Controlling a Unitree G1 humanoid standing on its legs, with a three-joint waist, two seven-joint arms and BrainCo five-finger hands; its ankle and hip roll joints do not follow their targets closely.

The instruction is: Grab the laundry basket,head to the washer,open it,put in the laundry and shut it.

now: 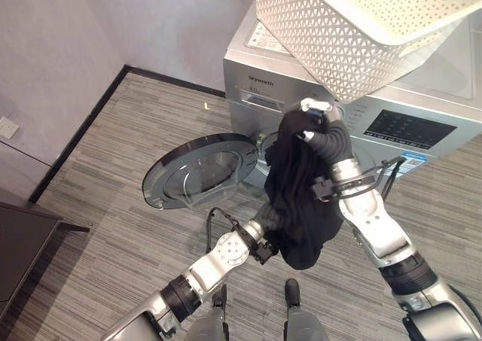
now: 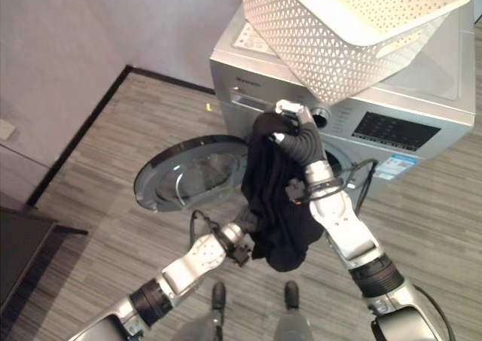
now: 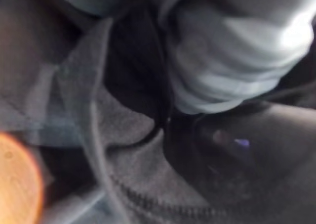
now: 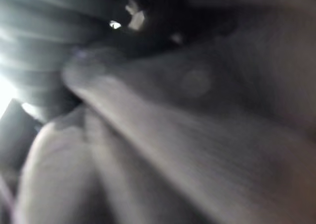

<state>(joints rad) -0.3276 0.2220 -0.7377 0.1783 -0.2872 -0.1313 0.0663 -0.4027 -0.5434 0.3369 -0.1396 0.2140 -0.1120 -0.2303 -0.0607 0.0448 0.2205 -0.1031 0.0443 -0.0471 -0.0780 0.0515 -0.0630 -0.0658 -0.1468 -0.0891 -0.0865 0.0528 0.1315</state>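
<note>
Laundry hangs nearest the robot: a dark garment (image 1: pixel 301 198), bunched and drooping between the two arms in front of the washer's mouth. The left robot hand (image 1: pixel 265 234) comes up from below and disappears into the lower folds, so I cannot tell whether its fingers are curled round the cloth or merely propping it. My guess is that it supports the sagging bulk so the bundle does not drag on the floor (image 1: pixel 113 205).

Higher up, the right robot hand (image 1: pixel 316 115) is opening its fingers to let go of the top of the garment, just at the upper rim of the drum opening. It was holding the cloth high, probably so that the lower part could be fed into the opening.

Beyond the arms, the round washer door (image 1: pixel 199 169) lies swung wide to the robot's left, leaving the opening free. The washer (image 1: pixel 410 123) stands against the wall, and the white laundry basket (image 1: pixel 354 32) sits tilted on its top, parked there to free both hands.

The head views give the whole arrangement. The left wrist view, pressed close, shows grey-looking fabric with a zipper line (image 3: pixel 148 199), a detail the head views miss; the right wrist view gives little beyond folds of cloth.
</note>
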